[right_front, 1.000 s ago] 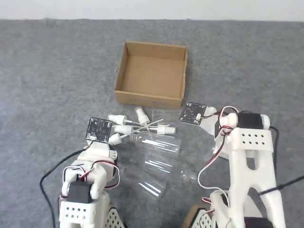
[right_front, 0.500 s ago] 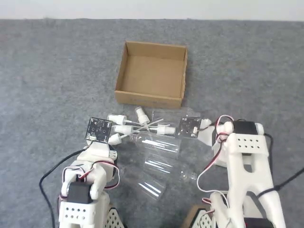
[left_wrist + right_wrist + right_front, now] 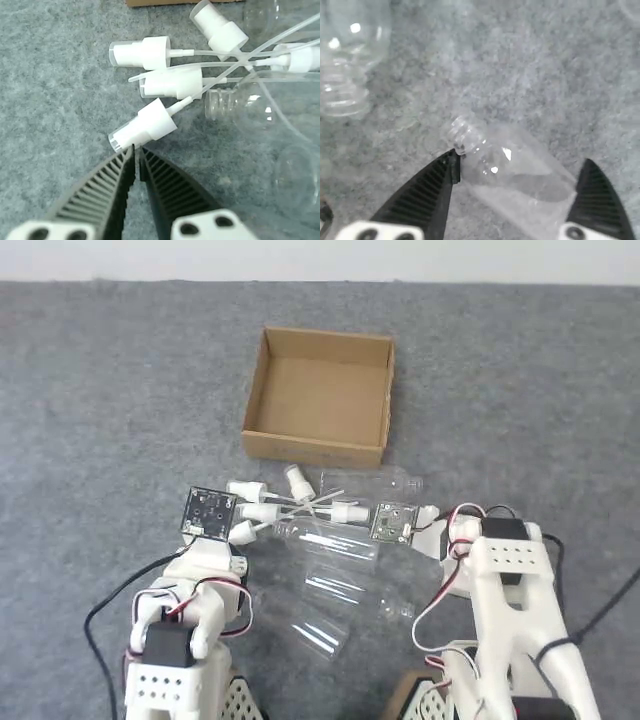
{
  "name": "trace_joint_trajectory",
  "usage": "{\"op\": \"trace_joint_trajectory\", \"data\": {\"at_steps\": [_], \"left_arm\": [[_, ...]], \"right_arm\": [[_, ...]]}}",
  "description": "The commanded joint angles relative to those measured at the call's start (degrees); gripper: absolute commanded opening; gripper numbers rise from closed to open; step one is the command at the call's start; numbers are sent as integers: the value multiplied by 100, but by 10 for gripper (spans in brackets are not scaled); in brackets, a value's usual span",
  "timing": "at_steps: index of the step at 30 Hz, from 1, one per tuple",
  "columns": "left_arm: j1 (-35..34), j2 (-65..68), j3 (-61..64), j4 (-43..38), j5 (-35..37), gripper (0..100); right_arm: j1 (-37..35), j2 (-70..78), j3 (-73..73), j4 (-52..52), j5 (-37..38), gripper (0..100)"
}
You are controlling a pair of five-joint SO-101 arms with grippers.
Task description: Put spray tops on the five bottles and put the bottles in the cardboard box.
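Pickup step, I reckon: right gripper (image 3: 520, 159), fingers spread astride a bottle (image 3: 495, 161), must close; left gripper (image 3: 136, 149), fingers nearly together, sits by a top (image 3: 145, 124).

The cardboard box (image 3: 312, 448) sits at far centre of the table (image 3: 110, 390). Just near it lie the spray tops (image 3: 262, 511), with the bottles (image 3: 330, 543) to their right and nearer. The left gripper (image 3: 136, 148) is near-left of the tops. The right gripper (image 3: 520, 159) straddles one bottle (image 3: 490, 165) on the right.

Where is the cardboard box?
In the high view, the cardboard box sits at the middle of the table, just beyond the spray tops and bottles.
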Motion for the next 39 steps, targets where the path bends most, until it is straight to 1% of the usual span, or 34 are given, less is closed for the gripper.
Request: {"op": "trace_joint_trajectory", "data": {"at_steps": [1,2,5,9,20,24,27,30,37,39], "left_arm": [[-26,-123,-84,26,70,13],[-26,-123,-84,26,70,13],[-26,-123,-84,26,70,13],[-26,-123,-84,26,70,13],[-26,-123,-84,26,70,13],[-26,-123,-84,26,70,13],[-26,-123,-84,26,70,13],[-26,-123,-84,26,70,13],[-26,-123,-84,26,70,13],[-26,-123,-84,26,70,13]], "right_arm": [[22,-207,18,-268,53,255],[22,-207,26,-286,9,242],[-13,-215,-9,-286,-466,210],[-22,-268,-53,-338,-1081,199],[-22,-233,-105,-1191,-3543,199],[-22,-207,-105,-1332,-4149,201],[-40,-207,-114,-1341,-4484,202],[-233,-207,-105,-1262,-4712,202],[-787,-207,-334,-699,-4730,206],[-822,-207,-571,-426,-4730,240]]}}
